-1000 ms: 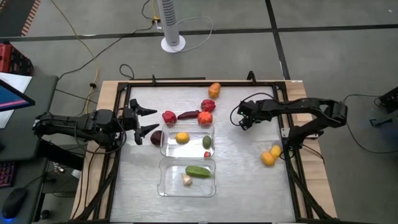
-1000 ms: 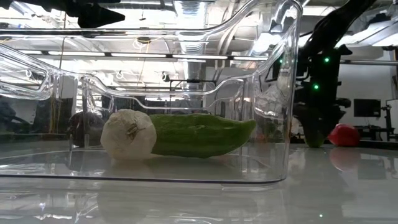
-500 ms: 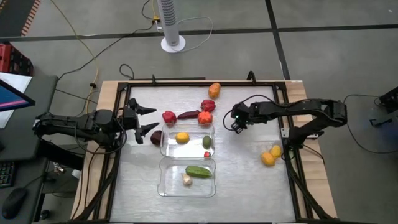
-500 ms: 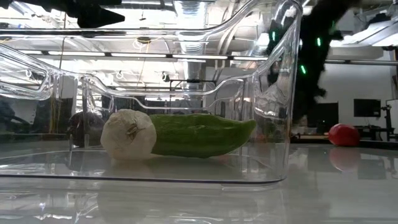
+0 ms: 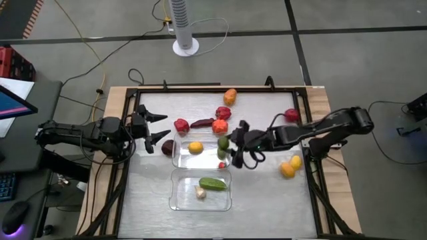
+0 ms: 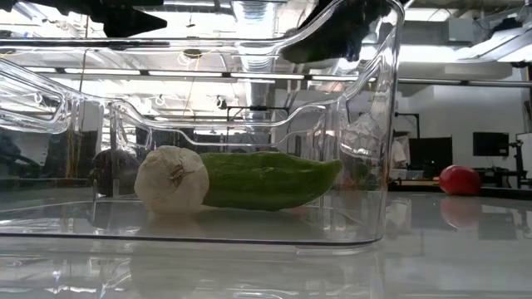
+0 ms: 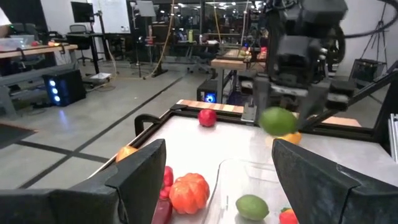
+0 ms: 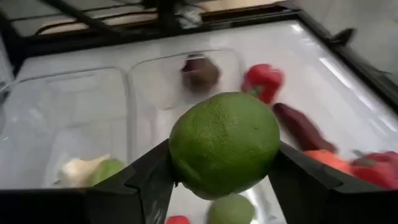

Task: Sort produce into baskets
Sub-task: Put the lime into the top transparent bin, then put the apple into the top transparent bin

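**Sorting partly done: five pieces binned, a lime on its way, most produce loose**

Nearest the camera side, at 6 o'clock on the tabletop (image 5: pixel 267 200), the near basket (image 5: pixel 201 189) holds two pieces: a cucumber (image 5: pixel 212 183) and a garlic bulb (image 5: pixel 200 193), lying touching each other.

Just beyond it, the far basket (image 5: pixel 201 151) holds a yellow lemon (image 5: pixel 195 147), a green lime (image 5: pixel 221 153) and a small red piece (image 5: pixel 221 165). Over this basket's 3 o'clock rim hangs the right end effector (image 5: pixel 227 143), its fingers clamped on a second lime (image 8: pixel 224 143); the piece looks ready to drop here, beside the fruit already in.

Still out on the tabletop: a dark purple piece (image 5: pixel 167 147) against the far basket's 9 o'clock wall, two yellow-orange pieces (image 5: pixel 289 167) at 4 o'clock, then a red pepper (image 5: pixel 181 125), a dark chili (image 5: pixel 201 123), an orange pumpkin-like piece (image 5: pixel 219 126) and a red piece (image 5: pixel 223 113) beyond the basket toward 12 o'clock. Another red piece (image 5: pixel 291 115) sits at 2 o'clock, and an orange piece (image 5: pixel 230 97) lies farthest out at 12.

The left end effector (image 5: pixel 155 129) waits at 9 o'clock, fingers spread and empty.

By my count, roughly a third is sorted.
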You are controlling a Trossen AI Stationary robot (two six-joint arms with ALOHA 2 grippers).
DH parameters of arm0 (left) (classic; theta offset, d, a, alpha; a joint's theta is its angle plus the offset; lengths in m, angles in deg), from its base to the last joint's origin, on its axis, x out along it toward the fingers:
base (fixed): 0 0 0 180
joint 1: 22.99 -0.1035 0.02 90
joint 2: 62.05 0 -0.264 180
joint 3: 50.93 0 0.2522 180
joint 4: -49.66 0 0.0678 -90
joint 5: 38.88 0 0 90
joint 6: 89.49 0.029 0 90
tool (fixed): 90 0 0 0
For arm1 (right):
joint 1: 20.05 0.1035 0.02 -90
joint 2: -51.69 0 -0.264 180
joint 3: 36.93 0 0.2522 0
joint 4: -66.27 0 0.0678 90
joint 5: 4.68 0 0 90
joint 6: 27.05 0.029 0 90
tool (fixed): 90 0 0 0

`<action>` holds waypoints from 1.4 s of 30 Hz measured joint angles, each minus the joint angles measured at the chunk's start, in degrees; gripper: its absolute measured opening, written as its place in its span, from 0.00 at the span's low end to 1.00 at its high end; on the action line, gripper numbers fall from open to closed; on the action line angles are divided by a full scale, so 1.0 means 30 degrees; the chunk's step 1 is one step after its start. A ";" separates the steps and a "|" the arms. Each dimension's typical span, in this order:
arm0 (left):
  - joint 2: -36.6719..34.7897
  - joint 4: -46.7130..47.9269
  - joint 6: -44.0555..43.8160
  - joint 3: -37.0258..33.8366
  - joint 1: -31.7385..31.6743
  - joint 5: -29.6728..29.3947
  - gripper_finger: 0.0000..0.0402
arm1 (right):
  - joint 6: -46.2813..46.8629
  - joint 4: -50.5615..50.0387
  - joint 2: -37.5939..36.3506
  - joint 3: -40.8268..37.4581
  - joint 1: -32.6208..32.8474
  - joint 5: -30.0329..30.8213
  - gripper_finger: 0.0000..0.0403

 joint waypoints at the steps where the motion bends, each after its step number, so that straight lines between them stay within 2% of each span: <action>1: 0.0014 0.0006 -0.0013 0.0006 0.0000 0.0057 0.70 | 0.0013 0.0113 0.0252 0.0000 0.0044 -0.0335 0.67; 5: 0.0015 0.0015 -0.0044 0.0000 0.0005 0.0073 0.70 | 0.0418 -0.0142 0.1181 0.0314 -0.0325 -0.1930 0.78; 9: 0.0007 0.0555 -0.0084 0.0003 0.0001 0.0092 0.70 | 0.1380 -0.3217 0.1383 0.1882 -0.0706 -0.2076 0.86; 12: 0.0007 0.2232 -0.0375 0.0007 0.0000 0.0124 0.70 | 0.1795 -0.6209 0.0830 0.2769 -0.0246 0.0312 0.87; 16: 0.0014 0.5495 -0.0898 0.0007 0.0000 0.1032 0.70 | 0.1816 -0.7367 -0.0785 0.1692 0.1738 0.4964 0.85; 21: 0.0550 0.6948 -0.2305 0.0007 0.0007 0.3216 0.70 | 0.3287 -0.6012 -0.2842 -0.1670 0.3202 0.6090 0.80; 25: 0.1475 0.8874 -0.5422 -0.0157 0.0140 0.3770 0.70 | 0.4602 -0.4638 -0.3750 -0.3889 0.3882 0.6213 0.79; 27: 0.2127 1.0498 -0.6845 -0.0228 0.0409 0.3392 0.70 | 0.4640 -0.3828 -0.3900 -0.4661 0.4167 0.6238 0.79; 32: 0.3012 1.0446 -0.8408 -0.0029 0.1170 0.2211 0.70 | 0.3943 -0.1949 -0.3848 -0.5744 0.4240 0.6369 0.79; 38: 0.3575 1.3524 -1.2849 -0.0272 0.1285 -0.0839 0.70 | 0.2257 -0.0201 -0.3841 -0.6458 0.4209 0.6367 0.79; 42: 0.4407 1.3562 -1.3427 -0.0595 0.1209 -0.0402 0.70 | 0.1576 0.0284 -0.3848 -0.6448 0.4094 0.6357 0.79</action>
